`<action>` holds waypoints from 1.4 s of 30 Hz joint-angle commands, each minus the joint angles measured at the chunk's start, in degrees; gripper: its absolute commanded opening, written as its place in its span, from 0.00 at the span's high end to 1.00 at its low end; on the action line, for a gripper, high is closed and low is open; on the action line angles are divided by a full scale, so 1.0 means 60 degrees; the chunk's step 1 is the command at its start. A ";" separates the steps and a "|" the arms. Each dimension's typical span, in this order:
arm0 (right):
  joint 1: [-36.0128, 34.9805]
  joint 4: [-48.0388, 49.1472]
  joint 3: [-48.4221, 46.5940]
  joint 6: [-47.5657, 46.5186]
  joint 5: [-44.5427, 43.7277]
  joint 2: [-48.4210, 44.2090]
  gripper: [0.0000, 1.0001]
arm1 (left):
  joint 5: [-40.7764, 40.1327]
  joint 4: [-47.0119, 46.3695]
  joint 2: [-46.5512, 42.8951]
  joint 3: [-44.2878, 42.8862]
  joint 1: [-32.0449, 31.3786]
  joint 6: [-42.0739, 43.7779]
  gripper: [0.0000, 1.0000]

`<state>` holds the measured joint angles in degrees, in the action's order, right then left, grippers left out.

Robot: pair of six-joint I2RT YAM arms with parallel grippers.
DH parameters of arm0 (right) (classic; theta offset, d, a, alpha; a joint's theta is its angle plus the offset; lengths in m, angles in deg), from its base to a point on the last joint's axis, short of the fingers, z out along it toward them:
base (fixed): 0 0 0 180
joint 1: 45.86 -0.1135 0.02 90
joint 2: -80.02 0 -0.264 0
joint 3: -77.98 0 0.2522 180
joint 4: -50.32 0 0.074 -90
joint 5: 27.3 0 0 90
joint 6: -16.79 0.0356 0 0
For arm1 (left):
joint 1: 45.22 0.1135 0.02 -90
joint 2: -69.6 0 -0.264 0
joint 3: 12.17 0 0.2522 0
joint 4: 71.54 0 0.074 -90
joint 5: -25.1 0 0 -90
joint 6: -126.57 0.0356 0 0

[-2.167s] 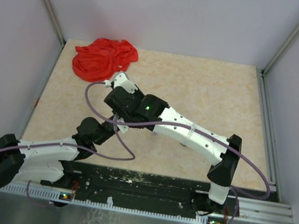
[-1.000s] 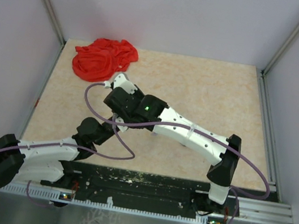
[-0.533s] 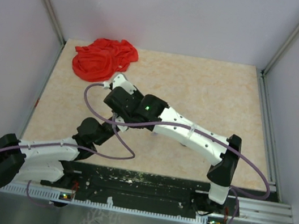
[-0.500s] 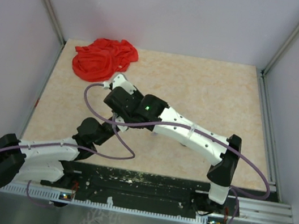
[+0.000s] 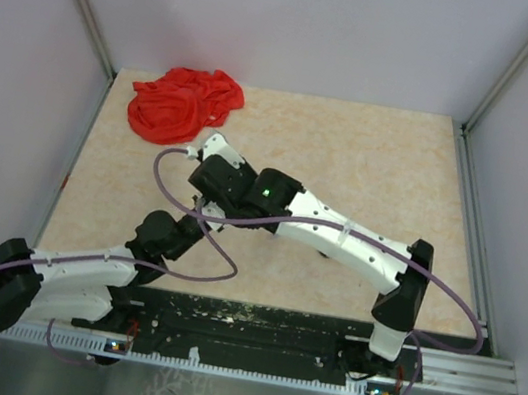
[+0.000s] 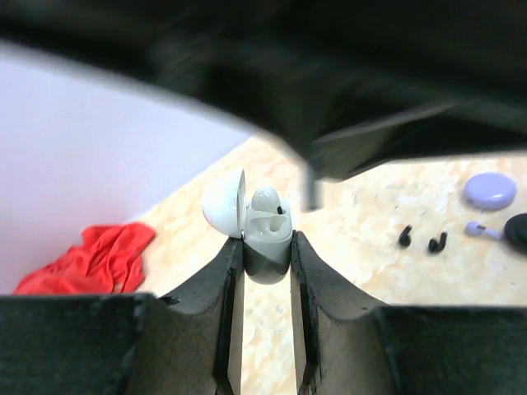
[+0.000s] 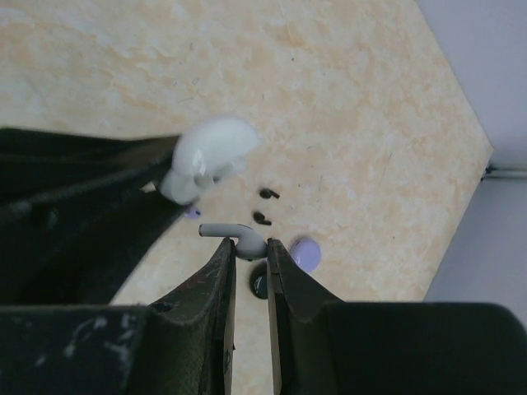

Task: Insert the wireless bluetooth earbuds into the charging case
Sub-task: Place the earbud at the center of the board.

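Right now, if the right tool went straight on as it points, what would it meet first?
Probably the table beside the lavender case, with the white earbud it grips touching first. The open white case sits off that line; depth is unclear.

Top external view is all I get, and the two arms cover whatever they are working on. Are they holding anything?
Observer: Yes. The left end effector grips a white charging case with its lid open.
Operator: And the other arm?
Observer: The right end effector pinches a white earbud by its head, with the stem sticking out sideways.
Operator: Is anything else lying around?
Observer: Two black earbuds lie loose near a lavender case.
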<state>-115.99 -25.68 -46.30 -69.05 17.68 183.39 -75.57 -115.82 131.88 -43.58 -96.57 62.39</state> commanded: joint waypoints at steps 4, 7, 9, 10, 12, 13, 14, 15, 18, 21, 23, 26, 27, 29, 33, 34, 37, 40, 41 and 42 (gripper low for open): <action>0.1115 -0.0256 0.1757 0.1062 0.1601 -0.1829 0.91 | -0.1903 0.1884 -0.1338 0.0466 -0.0001 -0.1026 1.00; 0.1534 -0.0047 0.2532 0.1286 0.2092 -0.2173 0.91 | -0.2137 0.2708 -0.2096 0.0578 0.0004 -0.1243 1.00; 0.1898 0.0252 0.3097 0.1351 0.2627 -0.2265 0.92 | -0.2409 0.3242 -0.2517 0.0563 0.0006 -0.1445 1.00; 0.2056 0.0496 0.3477 0.1356 0.2920 -0.2285 0.92 | -0.2551 0.3567 -0.2685 0.0513 0.0012 -0.1502 1.00; 0.2344 0.0914 0.4203 0.1394 0.3576 -0.2183 0.92 | -0.2859 0.4231 -0.2991 0.0363 0.0004 -0.1652 1.00; 0.2465 0.1191 0.4720 0.1389 0.3811 -0.2097 0.92 | -0.2951 0.4527 -0.3128 0.0260 0.0011 -0.1709 1.00; 0.2554 0.1504 0.5086 0.1348 0.4003 -0.2016 0.93 | -0.3009 0.4802 -0.3272 0.0191 0.0007 -0.1748 1.00; 0.2612 0.1843 0.5445 0.1306 0.4185 -0.1895 0.93 | -0.3032 0.5012 -0.3394 0.0151 0.0001 -0.1805 1.00; 0.2670 0.2519 0.6008 0.1237 0.4578 -0.1369 0.93 | -0.2966 0.5305 -0.3698 0.0026 -0.0007 -0.1825 1.00; 0.2734 0.3259 0.6423 0.1183 0.5045 -0.0795 0.93 | -0.2928 0.5338 -0.3778 -0.0051 0.0004 -0.1737 1.00; 0.2794 0.3548 0.6563 0.1181 0.5308 -0.0456 0.93 | -0.2861 0.5310 -0.3700 -0.0099 0.0003 -0.1684 1.00; 0.2835 0.3918 0.6747 0.1082 0.5531 -0.0099 0.91 | -0.2758 0.5234 -0.3557 -0.0109 -0.0008 -0.1673 1.00; 0.2871 0.4056 0.6841 0.1027 0.5637 -0.0014 0.91 | -0.2741 0.5198 -0.3496 -0.0106 -0.0007 -0.1664 1.00; 0.2933 0.4359 0.7027 0.0907 0.5840 0.0137 0.88 | -0.2707 0.5164 -0.3467 -0.0113 -0.0001 -0.1666 1.00; 0.2989 0.4441 0.7100 0.0759 0.5847 0.0389 0.77 | -0.2670 0.5111 -0.3497 -0.0097 0.0003 -0.1660 1.00; 0.2989 0.4409 0.7083 0.0757 0.5827 0.0378 0.73 | -0.2646 0.5104 -0.3507 -0.0104 0.0004 -0.1654 1.00; 0.3001 0.4185 0.6953 0.0865 0.5738 0.0156 0.64 | -0.2604 0.5123 -0.3494 -0.0155 -0.0002 -0.1621 1.00; 0.2994 0.3762 0.6803 0.1236 0.5486 -0.0185 0.60 | -0.2569 0.5144 -0.3535 -0.0175 -0.0004 -0.1649 1.00; 0.3001 0.3693 0.6835 0.1415 0.5412 -0.0298 0.60 | -0.2545 0.5147 -0.3553 -0.0191 -0.0008 -0.1663 1.00; 0.2998 0.3660 0.6877 0.1602 0.5333 -0.0407 0.60 | -0.2542 0.5140 -0.3567 -0.0193 0.0003 -0.1687 1.00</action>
<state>-98.22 -2.25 -4.05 -63.11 51.63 184.90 -91.68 -84.39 111.18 -42.84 -96.55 52.84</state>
